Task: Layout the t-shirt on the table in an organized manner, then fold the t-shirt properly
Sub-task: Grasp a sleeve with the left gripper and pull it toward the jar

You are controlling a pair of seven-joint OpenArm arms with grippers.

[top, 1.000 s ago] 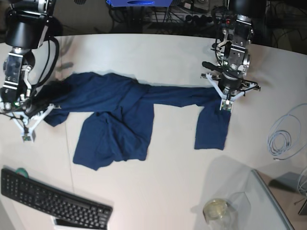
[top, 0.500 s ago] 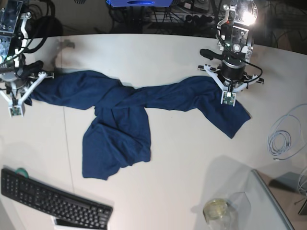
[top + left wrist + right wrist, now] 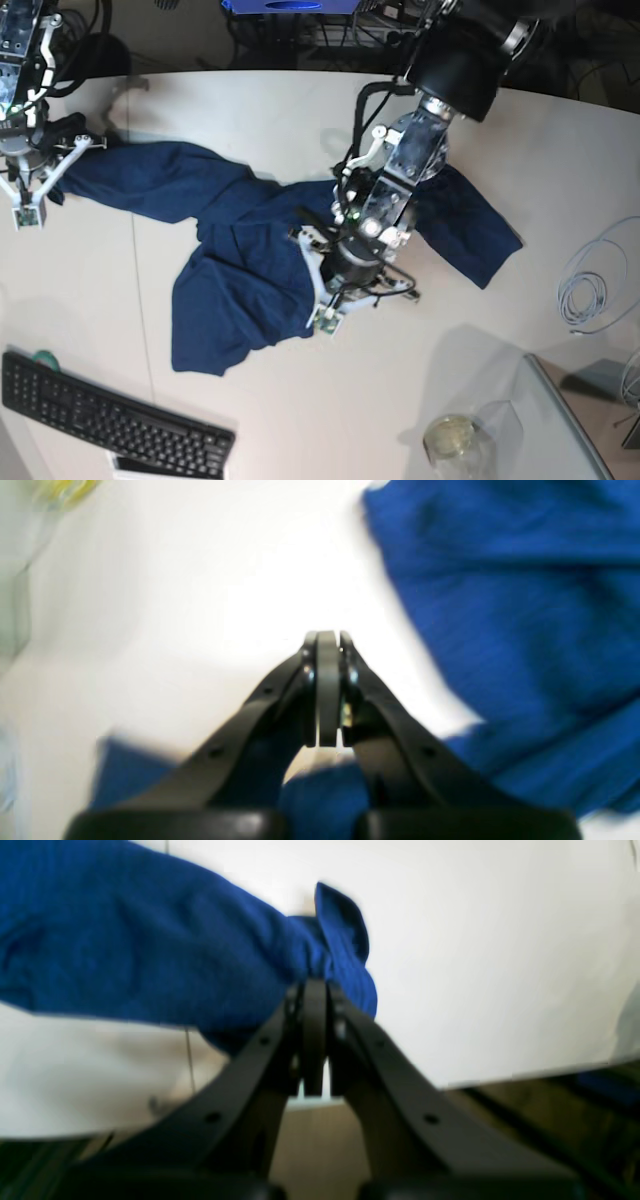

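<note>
Left pincer [image 3: 325, 318] pressed together, empty, moved off sleeve to t-shirt [image 3: 240, 290] middle, right pincer [image 3: 24, 212] still pinching cloth

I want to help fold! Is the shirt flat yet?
No. The t-shirt lies twisted and bunched across the table, not spread flat.

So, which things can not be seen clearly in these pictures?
- Base view: the left gripper arm covers the middle of the t-shirt.
- Left wrist view: blurred; the shut gripper hides the cloth under it.
- Right wrist view: the right gripper hides the exact pinched spot; motion blur.
</note>
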